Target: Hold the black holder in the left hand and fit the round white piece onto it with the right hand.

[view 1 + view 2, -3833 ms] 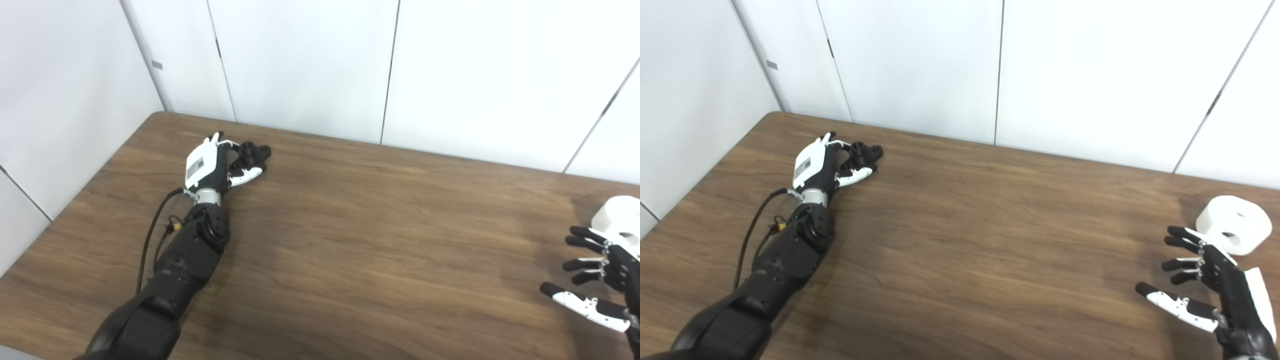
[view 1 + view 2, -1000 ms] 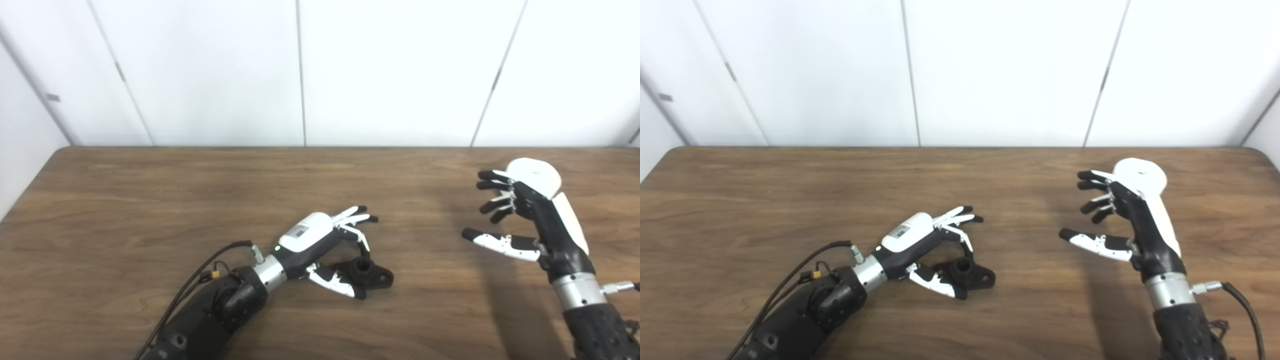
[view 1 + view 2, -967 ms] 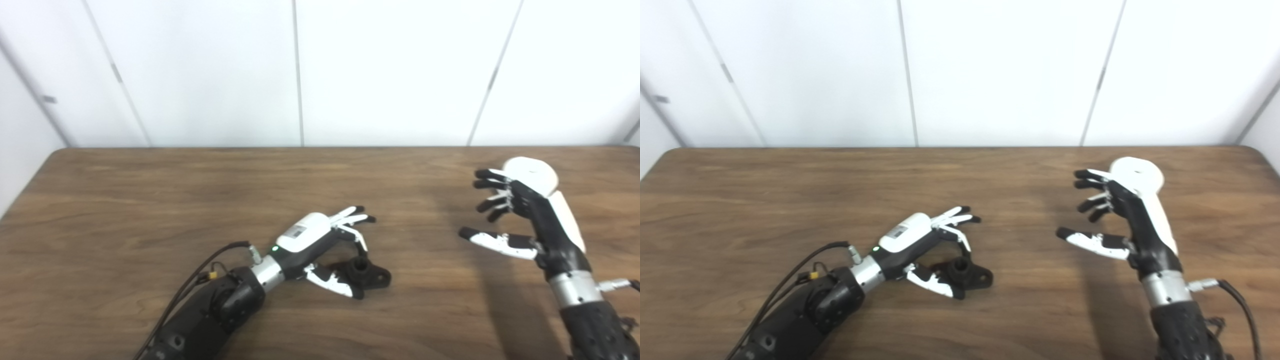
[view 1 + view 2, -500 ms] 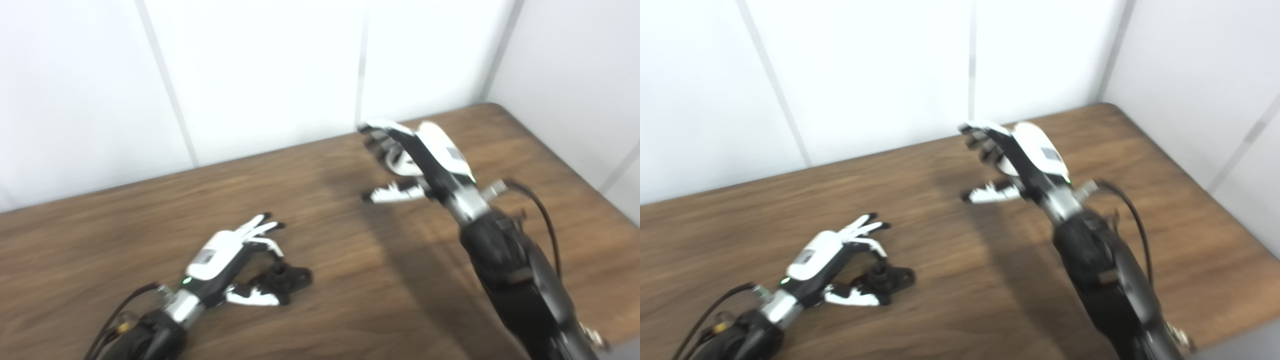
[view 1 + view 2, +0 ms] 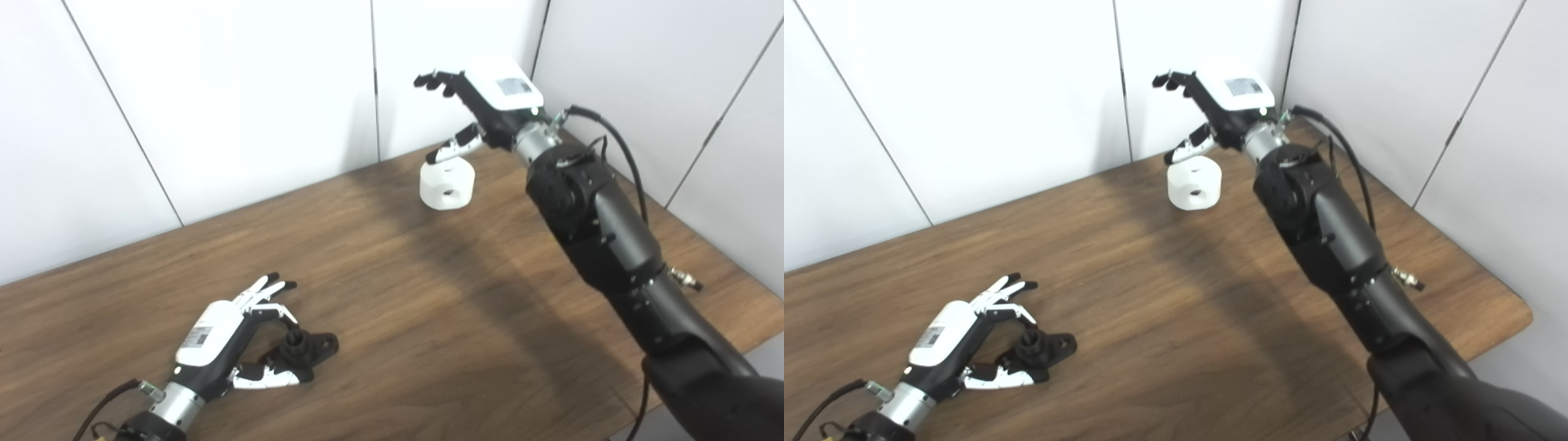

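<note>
The black plastic holder [image 5: 303,349] lies on the brown wooden table [image 5: 392,294] near its front left, gripped between the index finger and thumb of the left hand [image 5: 229,340]. Well apart, near the far edge, the round white plastic piece [image 5: 447,184] rests on the table, and the right hand [image 5: 484,107] hovers just above it with fingers apart, holding nothing.

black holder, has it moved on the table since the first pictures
Yes. The black holder started near the table's far left corner by the wall; now it sits well toward the near edge, in the left hand. The camera also shifted.
</note>
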You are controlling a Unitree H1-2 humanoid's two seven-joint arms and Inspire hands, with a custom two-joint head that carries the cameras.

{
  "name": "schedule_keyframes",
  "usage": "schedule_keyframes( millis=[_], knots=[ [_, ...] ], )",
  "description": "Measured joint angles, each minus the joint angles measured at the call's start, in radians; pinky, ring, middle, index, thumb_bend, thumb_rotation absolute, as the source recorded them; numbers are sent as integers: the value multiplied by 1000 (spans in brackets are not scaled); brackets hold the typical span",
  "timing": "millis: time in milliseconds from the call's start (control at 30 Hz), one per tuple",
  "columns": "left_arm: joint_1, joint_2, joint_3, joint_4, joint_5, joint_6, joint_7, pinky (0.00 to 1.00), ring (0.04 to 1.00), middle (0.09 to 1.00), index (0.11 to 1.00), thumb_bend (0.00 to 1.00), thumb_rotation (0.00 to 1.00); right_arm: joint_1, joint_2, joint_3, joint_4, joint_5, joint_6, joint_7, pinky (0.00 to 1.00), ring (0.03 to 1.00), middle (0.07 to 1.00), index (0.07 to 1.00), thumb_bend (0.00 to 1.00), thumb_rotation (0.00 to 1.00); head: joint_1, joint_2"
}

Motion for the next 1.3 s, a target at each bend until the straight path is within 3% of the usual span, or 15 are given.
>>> schedule_keyframes(
  millis=[100, 233, 333, 533, 833, 1067, 1300],
  knots=[
    [-2, 1, 1, 6, 0, 0, 2, 920, 981, 906, 482, 525, 61, -35, -45, 27, 24, 16, 24, 114, 693, 824, 859, 831, 837, 312, 0, 1],
    [-2, 4, 0, 7, 0, 0, 7, 909, 978, 906, 482, 525, 60, -102, -124, 71, 43, 51, 63, 297, 852, 911, 946, 890, 971, 371, 5, 3],
    [-2, 6, -1, 8, -1, 0, 10, 916, 977, 904, 482, 525, 61, -155, -162, 105, 61, 73, 110, 418, 815, 955, 987, 915, 998, 376, 8, 0],
    [-4, 8, -4, 10, -3, 0, 13, 911, 975, 902, 482, 525, 63, -201, -169, 201, 115, 76, 174, 569, 885, 997, 1000, 924, 1000, 359, 8, 0],
    [-4, 10, -5, 11, -4, 0, 14, 906, 979, 908, 482, 525, 64, -231, -168, 285, 160, 36, 187, 622, 877, 985, 1000, 927, 1000, 348, 25, 2],
    [-4, 10, -2, 11, -4, 0, 12, 906, 975, 906, 482, 525, 62, -236, -146, 311, 211, 21, 191, 622, 992, 1000, 997, 920, 1000, 318, 26, 3],
    [-3, 10, 2, 11, -5, 0, 10, 925, 980, 907, 482, 525, 63, -237, -134, 315, 233, 2, 190, 602, 986, 994, 974, 934, 1000, 314, 38, 3]
  ],
)
